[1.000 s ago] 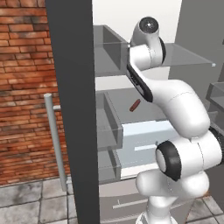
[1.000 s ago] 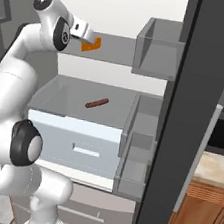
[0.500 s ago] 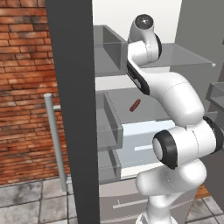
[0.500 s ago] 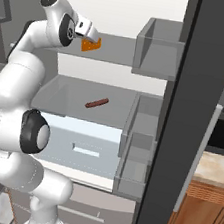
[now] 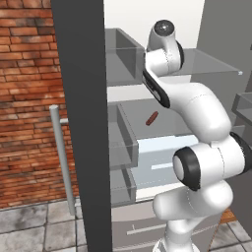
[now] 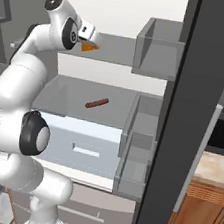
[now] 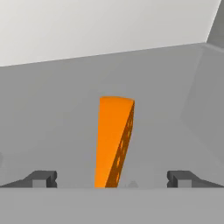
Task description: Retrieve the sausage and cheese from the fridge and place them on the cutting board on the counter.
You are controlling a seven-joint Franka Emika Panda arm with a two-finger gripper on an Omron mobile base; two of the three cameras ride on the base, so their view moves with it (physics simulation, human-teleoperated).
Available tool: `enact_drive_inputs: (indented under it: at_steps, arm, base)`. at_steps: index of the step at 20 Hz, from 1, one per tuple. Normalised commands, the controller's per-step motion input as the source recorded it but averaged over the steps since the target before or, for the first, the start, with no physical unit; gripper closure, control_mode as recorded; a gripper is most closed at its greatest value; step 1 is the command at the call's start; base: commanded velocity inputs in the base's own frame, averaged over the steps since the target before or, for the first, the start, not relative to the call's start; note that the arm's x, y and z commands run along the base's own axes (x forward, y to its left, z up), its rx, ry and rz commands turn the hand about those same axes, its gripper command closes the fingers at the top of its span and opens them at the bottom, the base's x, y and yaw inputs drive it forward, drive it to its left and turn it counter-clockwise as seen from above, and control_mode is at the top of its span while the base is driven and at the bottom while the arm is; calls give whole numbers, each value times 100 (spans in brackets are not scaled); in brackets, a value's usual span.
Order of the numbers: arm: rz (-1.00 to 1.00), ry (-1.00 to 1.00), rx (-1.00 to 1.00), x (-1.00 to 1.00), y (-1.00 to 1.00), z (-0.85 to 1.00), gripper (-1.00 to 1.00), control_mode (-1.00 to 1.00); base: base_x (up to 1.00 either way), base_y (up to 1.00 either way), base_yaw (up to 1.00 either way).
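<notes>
Hand view shows the claw (image 7: 112,178) spread wide, fingertips (image 7: 41,178) flanking the cheese (image 7: 113,142) without touching.

The cheese (image 7: 114,140) stands as a tall orange wedge on a grey fridge shelf (image 7: 57,127), its holed darker face turned right. The gripper (image 7: 111,178) spreads wide, one dark fingertip (image 7: 41,178) on each side of the cheese, neither touching it. A white back wall (image 7: 100,24) rises beyond.
</notes>
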Motion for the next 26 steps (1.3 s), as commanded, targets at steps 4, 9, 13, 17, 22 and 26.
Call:
enact_drive_inputs:
  at_steps: [4, 9, 13, 17, 22, 26]
  arm:
    - [-2, 0, 2, 4, -17, -22, -100, -100]
    - [-4, 0, 2, 15, -1, -18, 100, -100]
    - [-4, -2, 6, 41, 0, 0, 100, -100]
    - [-1, 0, 3, 36, 0, -6, 100, -100]
    - [0, 0, 2, 16, -7, -2, 100, -100]
    - [0, -5, 1, -33, -2, 0, 100, -100]
  base:
    - [0, 0, 0]
    - [0, 0, 0]
    - [0, 0, 0]
    - [0, 0, 0]
    - [0, 0, 0]
    - [0, 0, 0]
